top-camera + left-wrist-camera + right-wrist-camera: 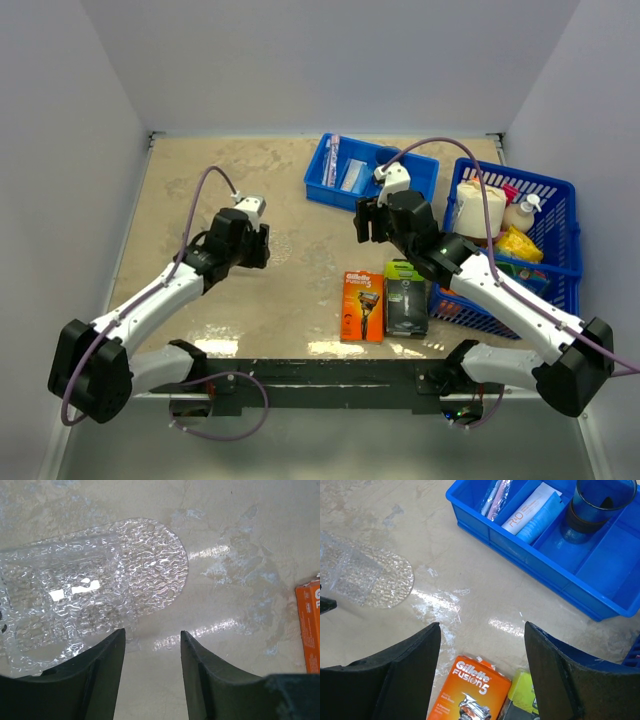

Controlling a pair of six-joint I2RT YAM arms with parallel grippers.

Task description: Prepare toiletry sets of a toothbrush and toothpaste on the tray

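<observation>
Room: pale grey-lilac walls (330,60) close in three sides of the space.
Surface (300,290): beige and marbled, glossy, with light glaring off it near the front edge.
Blue lattice basket (520,179): far right, holding white bottles (520,212) and a yellow packet (520,243); no writing I can read from here.
Blue bin (530,565): back centre, split into compartments.
Tray (150,560): clear, dimpled plastic with a rounded end, lying flat left of centre, well apart from the bin.
Left end effector (151,632): fingers apart, nothing between them, over the tray's near edge.
Right end effector (482,625): fingers wide apart and empty, above bare surface between the bin and the razor packs.
Orange razor pack (470,690): reads "Gillette Fusion5", flat near the front.
Black-green razor pack (406,305): just beside the orange one, on its right; print too small to read.
Toothbrush (495,497): in the bin's leftmost compartment.
Toothpaste (532,507): white-and-blue box in the neighbouring compartment; its lettering is unclear.
Cup (597,505): clear, tinted, upright in the next compartment.
</observation>
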